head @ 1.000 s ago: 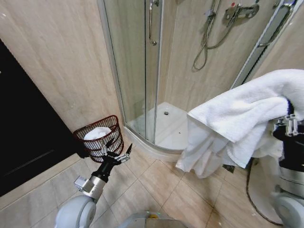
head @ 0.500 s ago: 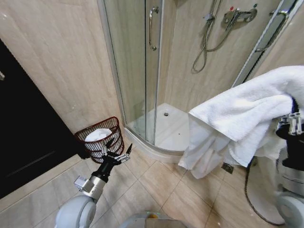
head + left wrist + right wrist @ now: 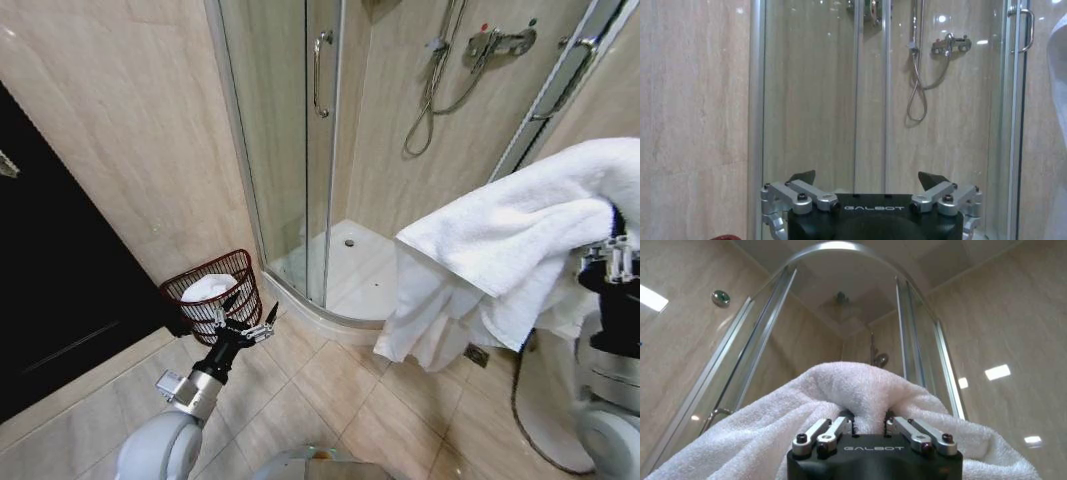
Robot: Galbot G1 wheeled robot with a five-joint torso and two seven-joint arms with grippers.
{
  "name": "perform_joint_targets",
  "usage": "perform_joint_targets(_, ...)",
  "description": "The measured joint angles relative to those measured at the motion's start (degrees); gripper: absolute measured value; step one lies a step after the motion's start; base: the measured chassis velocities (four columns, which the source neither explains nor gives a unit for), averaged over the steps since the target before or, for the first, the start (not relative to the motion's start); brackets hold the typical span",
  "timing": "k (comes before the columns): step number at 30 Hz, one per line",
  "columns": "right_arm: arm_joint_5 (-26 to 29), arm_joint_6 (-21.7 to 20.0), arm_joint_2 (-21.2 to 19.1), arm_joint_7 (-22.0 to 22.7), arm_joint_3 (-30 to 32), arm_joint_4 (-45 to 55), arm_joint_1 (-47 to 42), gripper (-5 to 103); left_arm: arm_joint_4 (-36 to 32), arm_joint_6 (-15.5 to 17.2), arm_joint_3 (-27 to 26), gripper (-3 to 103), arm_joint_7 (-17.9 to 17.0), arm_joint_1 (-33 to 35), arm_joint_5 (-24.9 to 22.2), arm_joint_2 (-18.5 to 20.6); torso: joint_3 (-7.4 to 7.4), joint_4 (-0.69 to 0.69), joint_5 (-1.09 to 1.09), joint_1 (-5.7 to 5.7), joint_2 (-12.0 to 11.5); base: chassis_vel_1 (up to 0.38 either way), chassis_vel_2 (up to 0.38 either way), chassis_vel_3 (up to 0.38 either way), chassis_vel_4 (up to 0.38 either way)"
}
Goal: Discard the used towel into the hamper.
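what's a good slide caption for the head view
Right gripper holds a white towel aloft; hamper sits beside the shower.

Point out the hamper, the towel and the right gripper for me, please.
hamper (image 3: 236, 262), head view, on its wire rim.
towel (image 3: 500, 245), head view, on the draped fold.
right gripper (image 3: 869, 424), right wrist view, between the fingertips clamped on towel.

White towel (image 3: 510, 240) draped high; reddish hamper (image 3: 212, 297) apparently holds white cloth.

R pincer (image 3: 612, 262) up high w/ white towel (image 3: 500, 265) draped over it; L pincer (image 3: 247, 327) open, just by hamper (image 3: 213, 296) on floor.
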Motion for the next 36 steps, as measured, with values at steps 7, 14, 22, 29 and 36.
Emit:
perform_joint_targets(7, 0.07, 0.33, -0.1, 0.06, 0.16, 0.0, -0.11, 22, 0.0, 0.0, 0.0, 100, 0.0, 0.0, 0.0, 0.0, 0.96, 0.0, 0.0, 0.61, 1.58, 0.0, 0.0, 0.0, 0.0)
perform_joint_targets(14, 0.05, 0.4, -0.11, 0.24, 0.04, 0.0, 0.01, 22, 0.0, 0.0, 0.0, 100, 0.0, 0.0, 0.0, 0.0, 1.96, 0.0, 0.0, 1.25, 3.22, 0.0, 0.0, 0.0, 0.0)
perform_joint_targets(22, 0.16, 0.99, -0.65, 0.69, -0.81, 0.0, 1.02, 22, 0.0, 0.0, 0.0, 100, 0.0, 0.0, 0.0, 0.0, 3.09, 0.0, 0.0, 2.04, 5.15, 0.0, 0.0, 0.0, 0.0)
perform_joint_targets(29, 0.27, 0.99, -0.79, 0.89, -0.96, 0.0, 1.05, 22, 0.0, 0.0, 0.0, 100, 0.0, 0.0, 0.0, 0.0, 4.1, 0.0, 0.0, 2.69, 6.79, 0.0, 0.0, 0.0, 0.0)
perform_joint_targets(36, 0.29, 0.98, -0.63, 1.42, -1.08, 0.0, 1.3, 22, 0.0, 0.0, 0.0, 100, 0.0, 0.0, 0.0, 0.0, 5.19, 0.0, 0.0, 3.44, 8.63, 0.0, 0.0, 0.0, 0.0)
